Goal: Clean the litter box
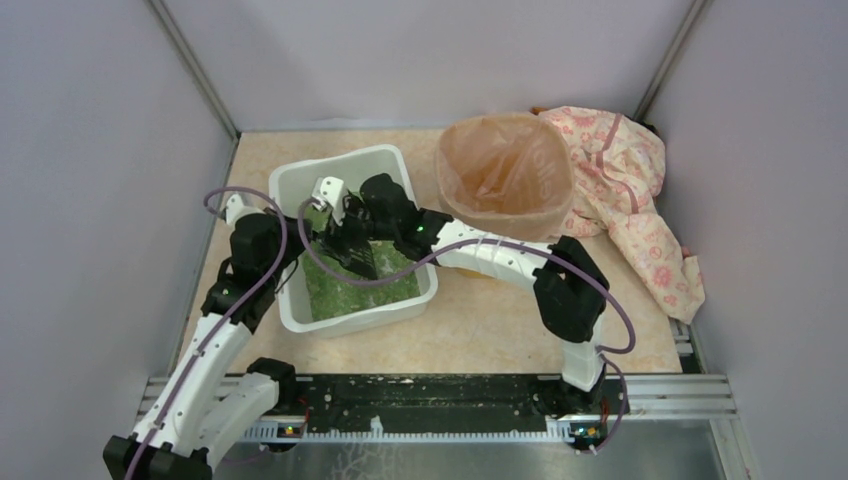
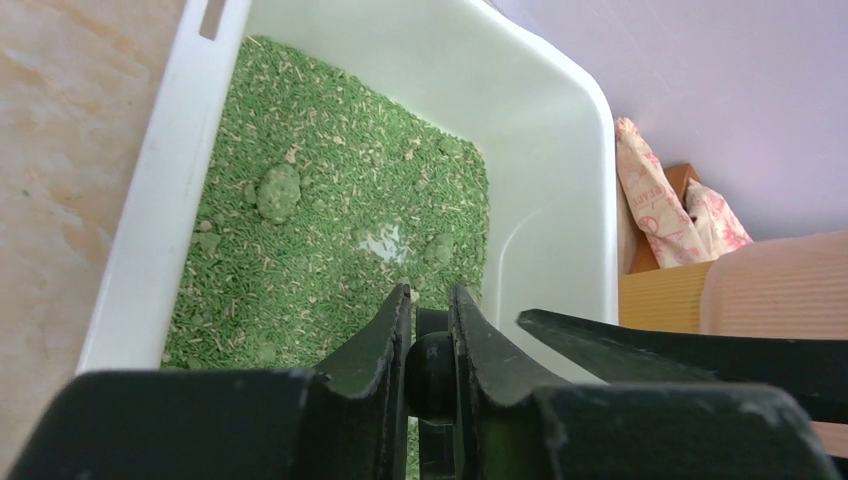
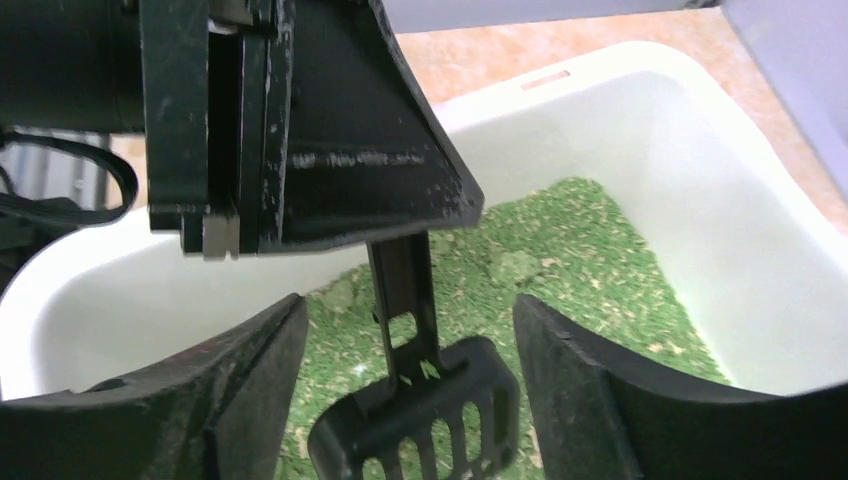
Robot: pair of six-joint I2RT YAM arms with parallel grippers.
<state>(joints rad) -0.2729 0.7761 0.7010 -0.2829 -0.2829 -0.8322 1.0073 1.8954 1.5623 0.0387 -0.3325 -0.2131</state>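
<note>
Findings at the work area: the litter box (image 1: 355,318) sits on the bench (image 1: 500,320) left of centre. It is white plastic, and its floor is covered with green pellet litter (image 2: 330,230). My left claw (image 2: 430,296) is closed on the handle of the black scoop (image 3: 425,425), pinching it between both fingers. The slotted head hangs down over the litter; whether it touches the pellets I cannot tell. My right claw (image 3: 408,306) is spread wide and empty, one finger to each side of the scoop head, touching nothing that I can see. Two clumps are noted: a rounded one (image 2: 278,190) near one long wall and a smaller one (image 2: 440,248) toward the middle, with a pale patch, possibly bare floor, between them. The lined bin (image 1: 497,215) stands just beside the box on the right, with a pink cloth (image 1: 625,190) beyond it. Assessment: the scoop looks stiff and light, but its narrow handle could pivot in a two-finger pinch under load, so the hold belongs square across the handle's flat faces. The clumps look crumbly and are best lifted from beneath, not prodded. Loose pellets will shift and spill readily. The box is likely light and may slide if the scoop drags against a wall.
</note>
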